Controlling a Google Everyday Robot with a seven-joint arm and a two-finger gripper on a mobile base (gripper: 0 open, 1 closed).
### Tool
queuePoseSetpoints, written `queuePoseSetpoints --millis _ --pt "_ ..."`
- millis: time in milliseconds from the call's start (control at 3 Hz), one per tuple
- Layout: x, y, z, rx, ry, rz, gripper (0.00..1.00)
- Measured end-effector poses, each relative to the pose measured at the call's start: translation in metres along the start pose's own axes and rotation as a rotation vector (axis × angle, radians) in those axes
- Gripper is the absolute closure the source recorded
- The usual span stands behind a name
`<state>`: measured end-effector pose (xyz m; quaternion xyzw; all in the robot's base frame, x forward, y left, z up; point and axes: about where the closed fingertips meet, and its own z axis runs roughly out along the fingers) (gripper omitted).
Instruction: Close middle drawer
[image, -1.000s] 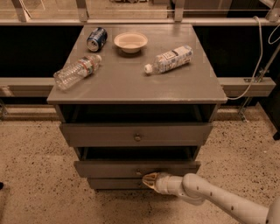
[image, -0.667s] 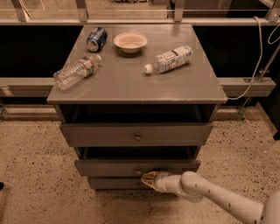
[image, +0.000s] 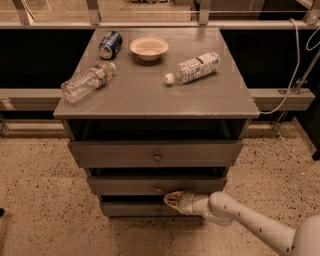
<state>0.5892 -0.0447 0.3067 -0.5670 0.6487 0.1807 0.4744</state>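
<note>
The middle drawer (image: 125, 185) is a wide grey drawer with a low flat front and a small knob (image: 158, 189) at centre. It stands partly pulled out of the grey cabinet (image: 150, 95), with a dark gap above its front. My gripper (image: 170, 199) comes in from the lower right on a white arm (image: 240, 217). Its tip sits just below and right of the knob, against the lower edge of the drawer front.
The top drawer (image: 155, 152) above is pulled out further. The lowest drawer front (image: 135, 208) sits under my gripper. On the cabinet top lie a clear bottle (image: 87, 81), a blue can (image: 110, 44), a bowl (image: 149, 47) and a white-labelled bottle (image: 194, 67). Speckled floor surrounds the cabinet.
My gripper has shifted slightly forward toward the cabinet. The middle drawer has been pushed further in.
</note>
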Motion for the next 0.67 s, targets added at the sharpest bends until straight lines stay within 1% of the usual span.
queuePoseSetpoints --millis 333,667 --pt "-0.009 0.02 -0.011 -0.038 -0.044 -0.028 1.0" --pt "-0.028 0.065 -0.034 -0.117 -0.148 -0.039 1.0"
